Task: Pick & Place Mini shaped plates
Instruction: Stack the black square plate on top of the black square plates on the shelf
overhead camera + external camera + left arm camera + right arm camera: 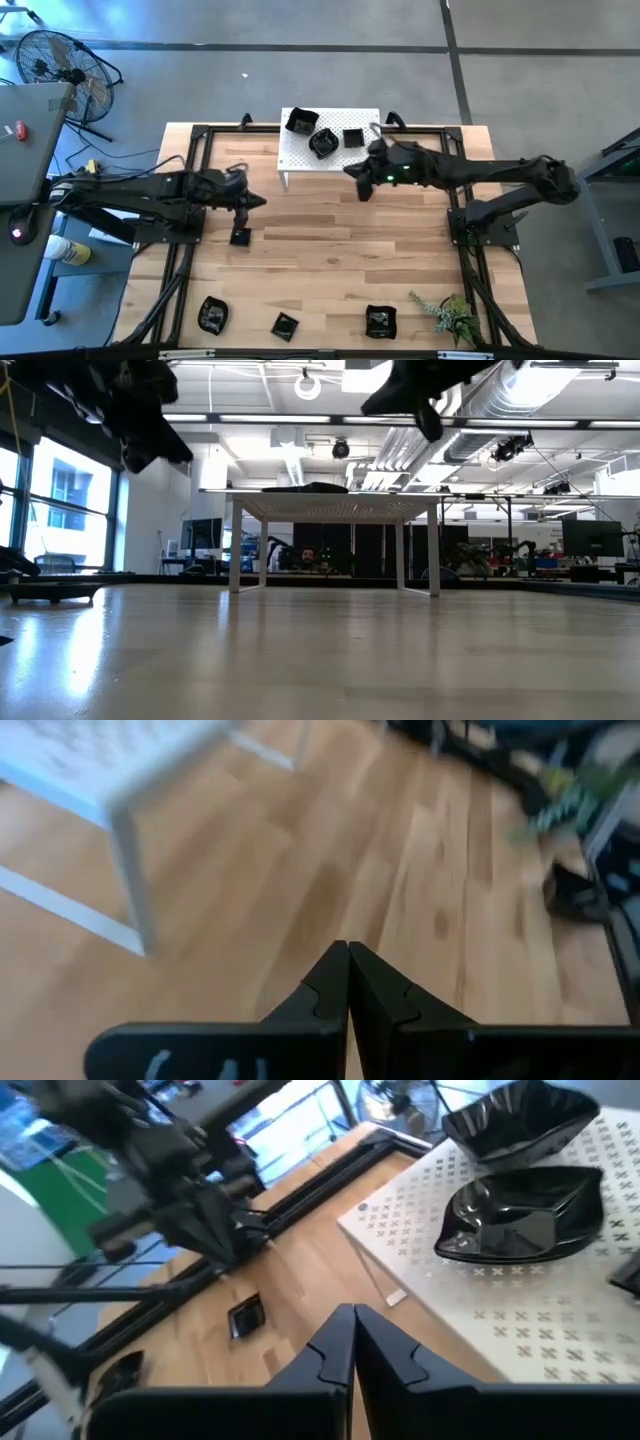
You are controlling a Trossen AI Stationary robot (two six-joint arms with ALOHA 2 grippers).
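Looking down on a wooden tabletop, two dark arms reach inward. A white perforated stand sits at upper centre, carrying three mini shaped plates, glossy and black. The right pincer hovers at the stand's lower right edge, fingers pressed together, holding nothing. The left pincer hangs at centre left, also pressed together and empty, just above a small square plate. Three more plates lie along the bottom edge, beside a green sprig at lower right.
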